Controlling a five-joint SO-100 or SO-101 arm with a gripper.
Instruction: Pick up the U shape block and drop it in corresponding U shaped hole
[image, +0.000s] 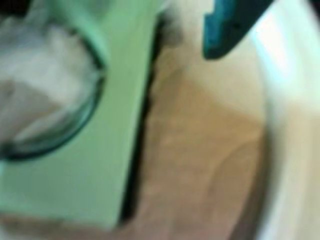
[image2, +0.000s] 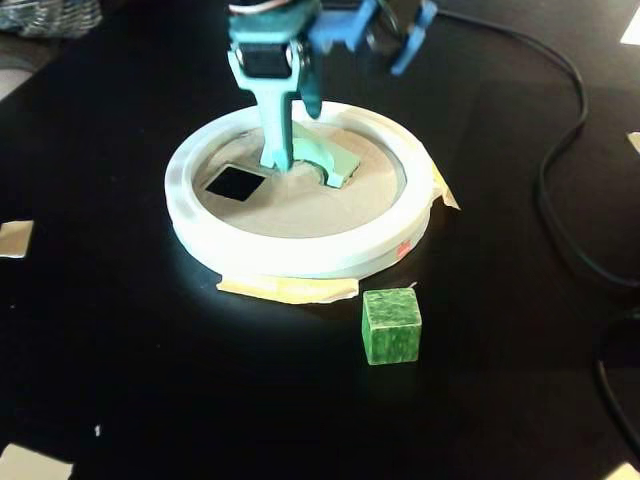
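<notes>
So the arm comes in from the far edge of the tabletop in the fixed view, wrist bent so the gripper (image2: 290, 150) points pretty much straight down. One teal finger (image2: 274, 125) runs down long and near-vertical, with its tip low. The other finger (image2: 410, 40) is just to the right of it, so the jaws stand about half open. In the wrist view only a dark teal fingertip (image: 225, 30) pokes in from the top edge (everything's badly blurred there, so can't say much more).
</notes>
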